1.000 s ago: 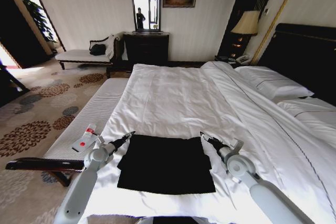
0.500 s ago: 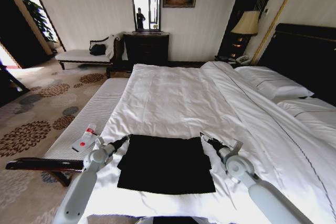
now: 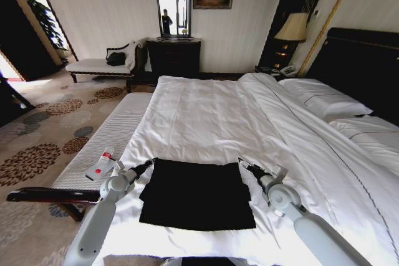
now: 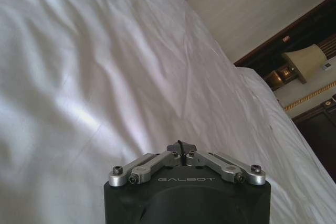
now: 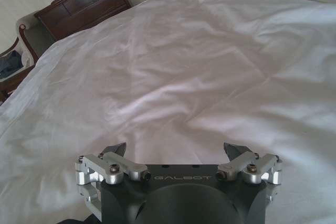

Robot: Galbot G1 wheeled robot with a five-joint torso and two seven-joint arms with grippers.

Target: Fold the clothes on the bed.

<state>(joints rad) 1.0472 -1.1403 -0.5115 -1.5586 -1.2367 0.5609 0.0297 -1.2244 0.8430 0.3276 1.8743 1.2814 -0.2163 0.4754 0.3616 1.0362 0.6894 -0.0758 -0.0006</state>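
Floral carpet (image 3: pixel 37 147), dark dresser (image 3: pixel 174 58), lamp (image 3: pixel 293 28)

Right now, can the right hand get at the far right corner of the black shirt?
Probably yes: the right hand sits open beside that corner of the black shirt, with only bare duvet around it.

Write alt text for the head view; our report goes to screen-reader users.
A black T-shirt lies flat near the foot of a white-duveted bed, the left gripper at its far left corner and the right gripper at its far right corner. A white-and-red remote rests on the bench alongside.
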